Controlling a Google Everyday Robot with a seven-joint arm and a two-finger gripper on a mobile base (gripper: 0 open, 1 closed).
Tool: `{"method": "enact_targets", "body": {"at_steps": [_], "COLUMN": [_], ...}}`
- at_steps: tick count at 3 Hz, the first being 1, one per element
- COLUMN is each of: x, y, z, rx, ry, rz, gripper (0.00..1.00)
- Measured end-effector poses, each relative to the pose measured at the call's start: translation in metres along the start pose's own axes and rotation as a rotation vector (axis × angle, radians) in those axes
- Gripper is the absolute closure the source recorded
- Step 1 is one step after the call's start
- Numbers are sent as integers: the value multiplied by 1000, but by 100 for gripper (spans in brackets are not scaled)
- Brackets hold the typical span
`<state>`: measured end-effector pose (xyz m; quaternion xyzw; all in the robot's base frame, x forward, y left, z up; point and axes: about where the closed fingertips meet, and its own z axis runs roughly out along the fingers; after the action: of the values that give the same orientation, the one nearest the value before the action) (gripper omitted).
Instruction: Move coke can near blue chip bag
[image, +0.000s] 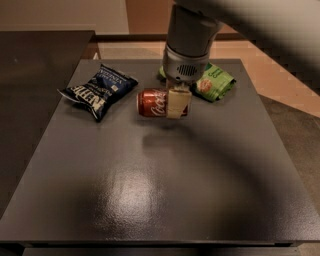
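Observation:
The coke can (152, 102) is red with white script and lies on its side, held a little above the dark table (150, 190). My gripper (177, 103) is shut on the can's right end, with a beige finger across it. The blue chip bag (100, 90) is crinkled navy with white lettering and lies flat to the left of the can, a short gap between them.
A green chip bag (214, 82) lies at the back right, partly behind my arm (192, 45). The table's back edge runs just behind both bags. A darker counter (30, 75) stands to the left.

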<state>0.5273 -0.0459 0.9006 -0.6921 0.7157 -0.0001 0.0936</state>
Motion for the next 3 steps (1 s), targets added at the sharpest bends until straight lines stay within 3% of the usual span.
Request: {"method": "enact_targets", "body": {"at_steps": [3], "x": [-56], "y": [-44], "z": [14], "rx": [-34], "ry": [-51], "rz": [22], "gripper": [100]}}
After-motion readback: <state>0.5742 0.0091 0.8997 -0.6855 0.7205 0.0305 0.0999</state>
